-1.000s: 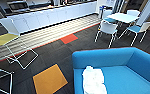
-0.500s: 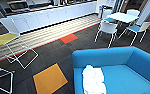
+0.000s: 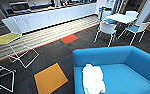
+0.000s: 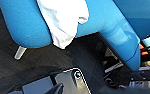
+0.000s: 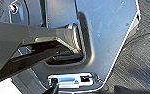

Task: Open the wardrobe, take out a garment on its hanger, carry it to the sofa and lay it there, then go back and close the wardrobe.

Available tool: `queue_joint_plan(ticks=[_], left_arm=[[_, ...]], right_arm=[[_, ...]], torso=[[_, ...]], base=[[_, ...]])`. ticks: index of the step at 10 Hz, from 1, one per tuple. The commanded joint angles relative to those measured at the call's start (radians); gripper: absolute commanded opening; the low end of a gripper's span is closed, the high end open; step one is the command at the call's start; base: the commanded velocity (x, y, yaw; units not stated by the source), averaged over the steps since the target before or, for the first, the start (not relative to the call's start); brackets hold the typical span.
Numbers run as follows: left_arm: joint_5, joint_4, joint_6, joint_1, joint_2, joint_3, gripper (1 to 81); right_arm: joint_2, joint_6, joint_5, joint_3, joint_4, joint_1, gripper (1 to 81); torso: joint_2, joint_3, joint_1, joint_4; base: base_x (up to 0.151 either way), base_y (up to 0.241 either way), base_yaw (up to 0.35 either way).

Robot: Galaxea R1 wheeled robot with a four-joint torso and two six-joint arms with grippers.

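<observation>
One bright blue upholstered sofa [image 3: 121,72], one crumpled thin white shirt [image 3: 93,79], one small white square table [image 3: 121,18], one orange floor tile [image 3: 50,78].

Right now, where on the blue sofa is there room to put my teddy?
The sofa seat is bare to the right of the white shirt, between it and the far arm. The shirt takes up the seat's left end, next to the near arm, and in the left wrist view it droops over the front edge.

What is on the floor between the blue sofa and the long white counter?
In the head view, dark carpet with a red tile lies between the bright blue upholstered sofa and the long white counter, then pale striped flooring.
</observation>
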Motion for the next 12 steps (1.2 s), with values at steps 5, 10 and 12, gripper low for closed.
queue_joint_plan(ticks=[5, 10, 12], left_arm=[[0.012, 0.026, 0.001, -0.06, -0.006, 0.041, 81.1], [0.014, 0.051, 0.003, -0.027, -0.006, 0.038, 81.1], [0.02, 0.051, 0.003, 0.018, -0.017, 0.01, 81.1]], right_arm=[[0.009, -0.004, -0.063, 0.01, -0.006, -0.008, 81.1], [0.009, -0.003, -0.064, 0.01, -0.006, -0.008, 81.1], [0.009, -0.004, -0.063, 0.01, -0.006, -0.009, 81.1]], torso=[[-0.002, 0.074, 0.0, 0.0], [-0.003, 0.075, 0.0, 0.0], [-0.003, 0.075, 0.0, 0.0]], base=[[-0.06, 0.0, 0.0], [0.0, 0.0, 0.0], [0.0, 0.0, 0.0]])
